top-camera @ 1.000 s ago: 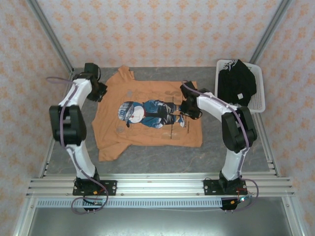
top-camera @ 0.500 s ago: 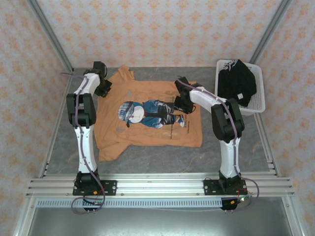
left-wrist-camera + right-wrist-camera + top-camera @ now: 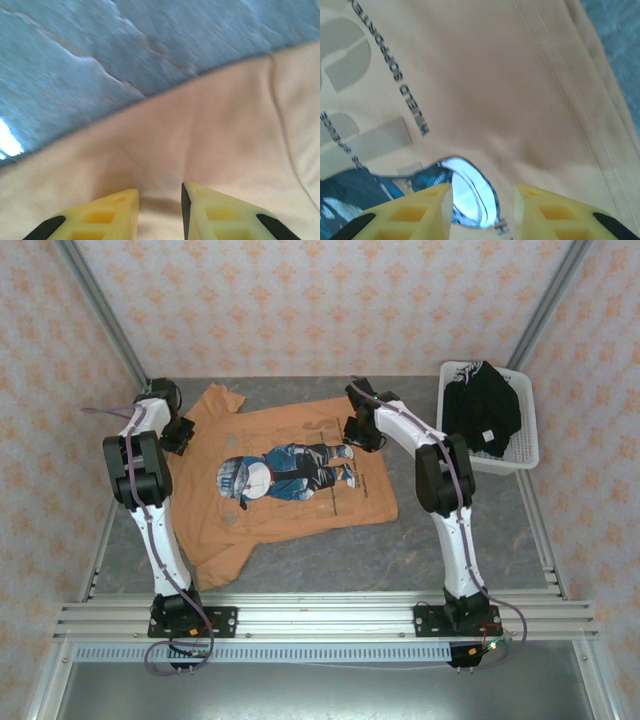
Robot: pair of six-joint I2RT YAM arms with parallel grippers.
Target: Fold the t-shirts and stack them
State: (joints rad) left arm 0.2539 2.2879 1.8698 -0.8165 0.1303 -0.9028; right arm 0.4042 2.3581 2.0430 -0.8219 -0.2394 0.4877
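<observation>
On the table (image 3: 460, 540) the orange t-shirt (image 3: 300, 510) lies spread print-up; a black t-shirt (image 3: 480, 410) fills the basket (image 3: 525, 445). The right tool (image 3: 482, 187) is part open over the orange cloth beside the print. The left tool (image 3: 160, 192), blurred, seems part open over it too.

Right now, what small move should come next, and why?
Probably lift the far edge of the orange cartoon-print cloth t-shirt slightly to start a fold: it lies flat, left claw sits by its far sleeve, right claw is open over cloth beside the print.
</observation>
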